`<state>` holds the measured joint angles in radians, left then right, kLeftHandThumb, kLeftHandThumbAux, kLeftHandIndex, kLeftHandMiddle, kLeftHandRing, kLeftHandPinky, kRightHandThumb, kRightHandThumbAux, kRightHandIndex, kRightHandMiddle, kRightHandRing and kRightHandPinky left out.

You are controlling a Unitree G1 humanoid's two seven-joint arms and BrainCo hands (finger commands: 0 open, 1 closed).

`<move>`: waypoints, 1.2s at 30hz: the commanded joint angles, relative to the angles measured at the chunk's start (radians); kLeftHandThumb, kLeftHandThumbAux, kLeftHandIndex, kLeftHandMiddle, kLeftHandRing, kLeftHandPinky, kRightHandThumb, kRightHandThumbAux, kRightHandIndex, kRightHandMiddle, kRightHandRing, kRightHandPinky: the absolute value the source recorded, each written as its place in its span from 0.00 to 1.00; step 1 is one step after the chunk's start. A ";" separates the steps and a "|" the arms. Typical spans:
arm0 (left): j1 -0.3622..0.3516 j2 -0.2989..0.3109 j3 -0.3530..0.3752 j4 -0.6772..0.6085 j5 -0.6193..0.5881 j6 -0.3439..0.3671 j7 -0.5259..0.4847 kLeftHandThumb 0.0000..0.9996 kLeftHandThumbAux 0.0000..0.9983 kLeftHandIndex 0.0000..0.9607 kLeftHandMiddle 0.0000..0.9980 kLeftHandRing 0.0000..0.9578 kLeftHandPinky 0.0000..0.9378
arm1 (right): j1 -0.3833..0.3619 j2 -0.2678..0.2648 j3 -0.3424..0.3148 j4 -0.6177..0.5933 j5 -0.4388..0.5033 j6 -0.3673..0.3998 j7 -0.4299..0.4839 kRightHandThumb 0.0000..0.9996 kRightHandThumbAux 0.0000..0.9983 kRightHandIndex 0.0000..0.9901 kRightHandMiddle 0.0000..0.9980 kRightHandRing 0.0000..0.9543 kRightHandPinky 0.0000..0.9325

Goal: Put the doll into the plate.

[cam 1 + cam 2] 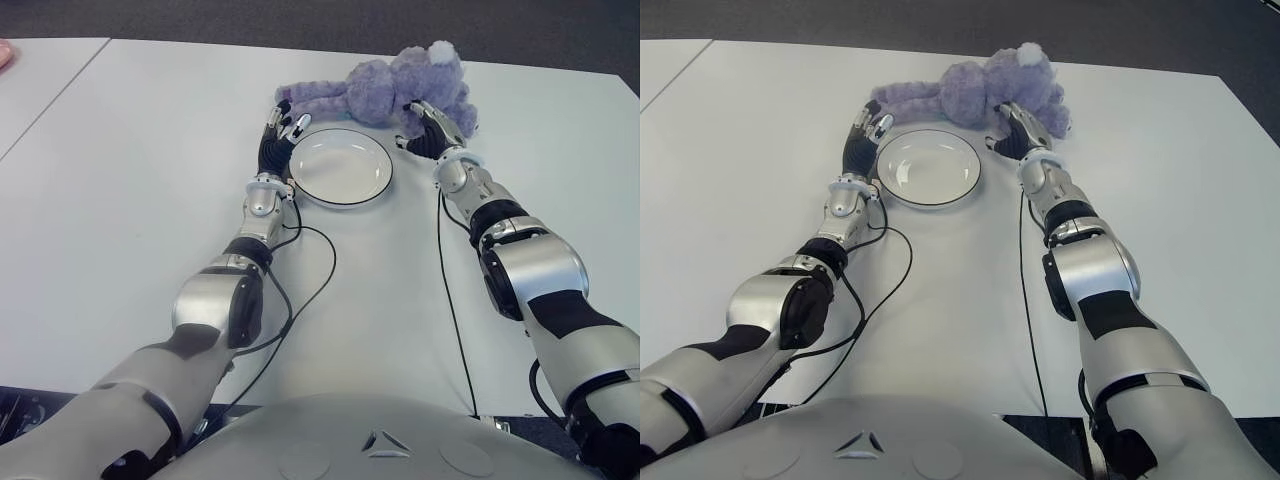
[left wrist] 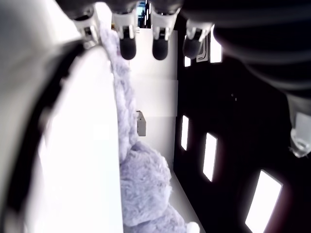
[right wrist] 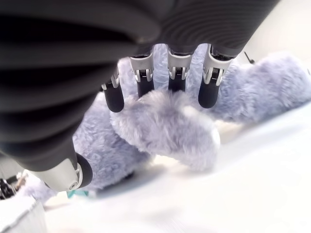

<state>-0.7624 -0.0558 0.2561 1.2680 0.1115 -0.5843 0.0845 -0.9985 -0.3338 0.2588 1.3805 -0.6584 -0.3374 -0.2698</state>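
Right hand (image 3: 160, 104), fingers spread over the doll (image 1: 400, 90) at the plate's (image 1: 340, 168) 1 o'clock, holds nothing; I judge it must close fully before lifting, while my left hand (image 1: 280, 135) hovers open at 10 o'clock.

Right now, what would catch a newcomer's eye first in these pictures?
A fluffy purple doll lies stretched across the far side of the white table, just beyond an empty white plate. The right robot hand reaches over the doll's body with fingers spread, not yet closed on it. The left robot hand shows at the plate's left edge, fingers near the doll's long limb.
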 commanded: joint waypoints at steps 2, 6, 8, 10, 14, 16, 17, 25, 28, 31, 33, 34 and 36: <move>0.165 -0.034 -0.007 0.115 0.013 0.264 0.032 0.00 0.42 0.00 0.00 0.00 0.01 | 0.068 0.011 -0.006 0.019 0.017 0.051 0.062 0.40 0.62 0.09 0.00 0.01 0.11; 0.165 -0.028 -0.003 0.116 0.010 0.281 0.021 0.00 0.42 0.00 0.00 0.00 0.00 | 0.086 0.017 0.001 0.018 0.012 0.050 0.072 0.39 0.63 0.10 0.00 0.01 0.12; 0.166 -0.027 -0.003 0.117 0.011 0.282 0.019 0.00 0.42 0.00 0.00 0.00 0.00 | 0.091 0.019 0.003 0.018 0.011 0.049 0.073 0.39 0.63 0.10 0.00 0.01 0.12; 0.166 -0.025 -0.007 0.117 0.016 0.286 0.020 0.00 0.42 0.00 0.00 0.00 0.00 | 0.098 0.021 0.003 0.018 0.012 0.049 0.084 0.39 0.63 0.10 0.00 0.01 0.12; 0.167 -0.024 -0.014 0.117 0.023 0.279 0.027 0.00 0.42 0.00 0.00 0.00 0.00 | 0.106 0.024 -0.004 0.018 0.020 0.042 0.097 0.39 0.62 0.10 0.00 0.00 0.10; 0.169 -0.024 -0.016 0.117 0.026 0.274 0.030 0.00 0.42 0.00 0.00 0.00 0.00 | 0.110 0.024 -0.005 0.017 0.022 0.035 0.100 0.40 0.62 0.11 0.00 0.00 0.10; 0.169 -0.024 -0.016 0.116 0.027 0.273 0.032 0.00 0.42 0.00 0.00 0.00 0.00 | 0.111 0.025 -0.006 0.017 0.022 0.033 0.101 0.40 0.62 0.11 0.00 0.00 0.09; 0.170 -0.024 -0.014 0.116 0.025 0.269 0.027 0.00 0.40 0.00 0.01 0.00 0.01 | 0.128 0.031 0.002 0.012 0.020 -0.012 0.088 0.40 0.64 0.12 0.00 0.00 0.12; 0.171 -0.022 -0.013 0.116 0.026 0.266 0.028 0.00 0.39 0.00 0.01 0.01 0.02 | 0.130 0.032 0.003 0.011 0.019 -0.015 0.086 0.40 0.65 0.12 0.00 0.00 0.13; 0.172 -0.022 -0.011 0.117 0.025 0.267 0.028 0.00 0.39 0.00 0.01 0.01 0.02 | 0.132 0.031 0.003 0.011 0.019 -0.019 0.081 0.40 0.67 0.13 0.00 0.01 0.15; 0.173 -0.021 -0.010 0.117 0.024 0.268 0.028 0.00 0.39 0.00 0.01 0.01 0.02 | 0.134 0.030 0.003 0.010 0.019 -0.022 0.077 0.39 0.68 0.13 0.00 0.02 0.15; 0.173 -0.021 -0.009 0.117 0.024 0.269 0.029 0.00 0.39 0.00 0.01 0.01 0.02 | 0.135 0.030 0.003 0.010 0.019 -0.022 0.076 0.39 0.69 0.13 0.00 0.02 0.15; 0.173 -0.022 -0.009 0.117 0.023 0.270 0.030 0.00 0.39 0.00 0.01 0.01 0.02 | 0.139 0.026 0.004 0.010 0.018 -0.026 0.072 0.38 0.70 0.14 0.00 0.03 0.15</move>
<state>-0.7613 -0.0558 0.2546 1.2684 0.1193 -0.5861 0.0935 -0.9429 -0.3314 0.2576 1.3693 -0.6558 -0.3572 -0.2250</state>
